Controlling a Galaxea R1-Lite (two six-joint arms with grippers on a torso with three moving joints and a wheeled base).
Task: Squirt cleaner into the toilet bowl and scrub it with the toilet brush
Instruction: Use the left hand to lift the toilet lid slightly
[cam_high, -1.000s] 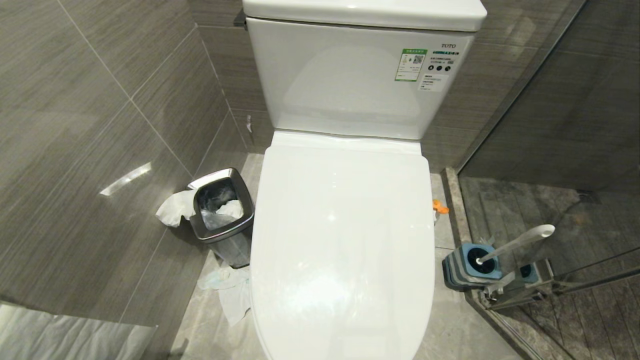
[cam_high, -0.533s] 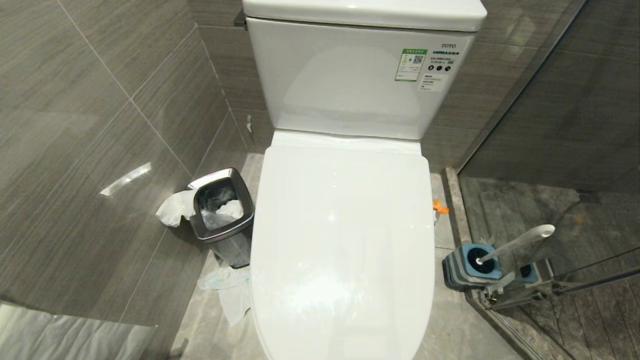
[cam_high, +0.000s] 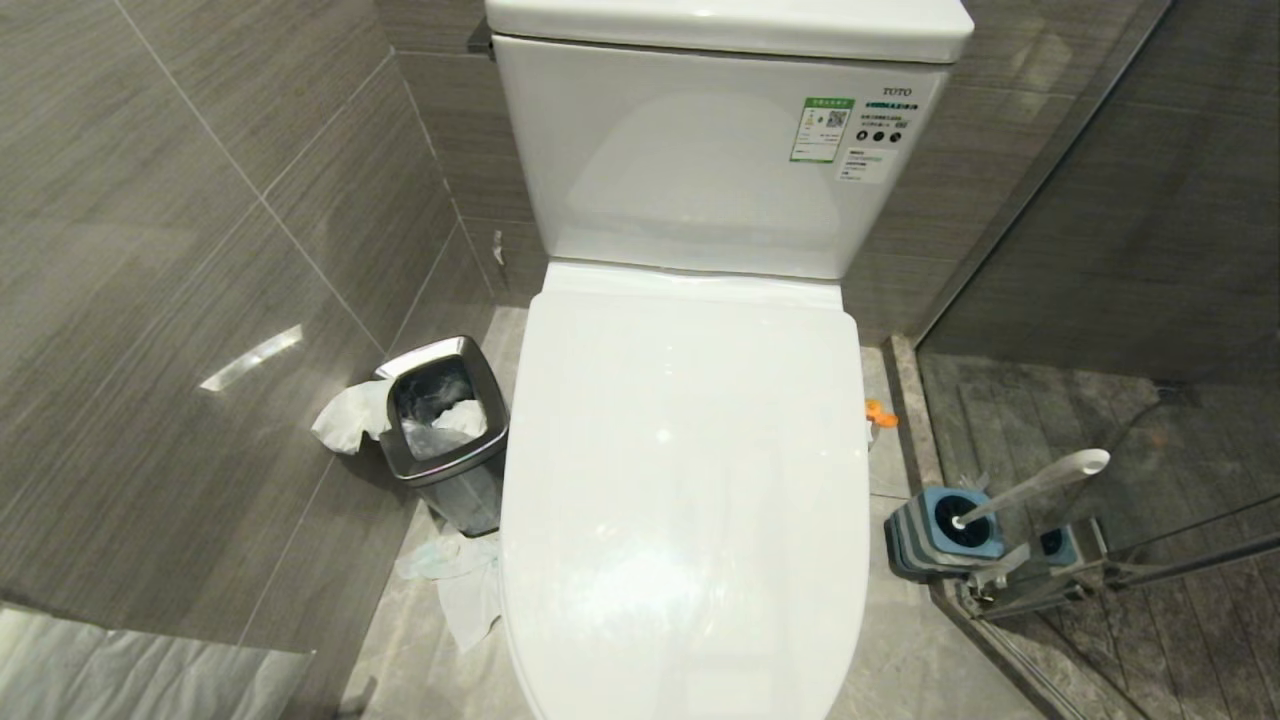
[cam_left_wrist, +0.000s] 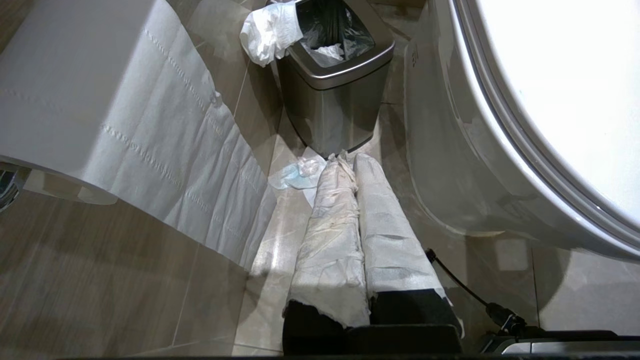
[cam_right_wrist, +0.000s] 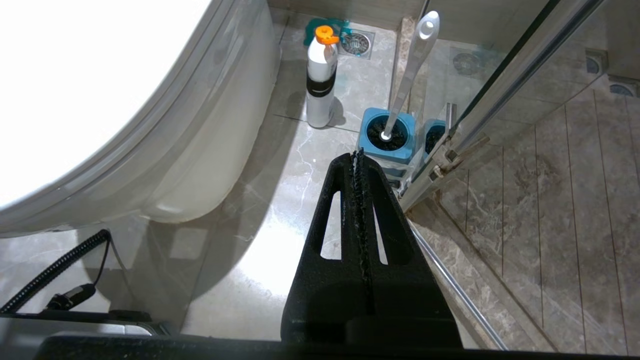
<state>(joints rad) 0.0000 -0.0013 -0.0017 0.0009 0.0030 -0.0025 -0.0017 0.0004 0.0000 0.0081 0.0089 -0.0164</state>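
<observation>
The white lid (cam_high: 690, 480) lies shut over the toilet bowl, so the basin inside is hidden. The bowl's outer wall (cam_left_wrist: 450, 165) shows beside my left gripper (cam_left_wrist: 347, 157), whose fingers are wrapped in white cloth and pressed shut, low over the floor. My right gripper (cam_right_wrist: 357, 152) is black and shut with nothing in it, on the bowl's other side (cam_right_wrist: 200, 165). The toilet brush (cam_right_wrist: 412, 70) stands in its blue holder (cam_right_wrist: 387, 135) just beyond those fingertips, its white handle (cam_high: 1040, 483) leaning right. A white cleaner bottle (cam_right_wrist: 320, 75) with an orange cap (cam_high: 880, 413) stands by the bowl.
A square steel waste bin (cam_high: 445, 430) with tissue hanging over it stands left of the toilet, with crumpled paper (cam_high: 460, 580) on the floor. A toilet paper roll (cam_left_wrist: 100, 100) hangs on the left wall. A glass shower door (cam_right_wrist: 500, 80) and its metal rail close off the right.
</observation>
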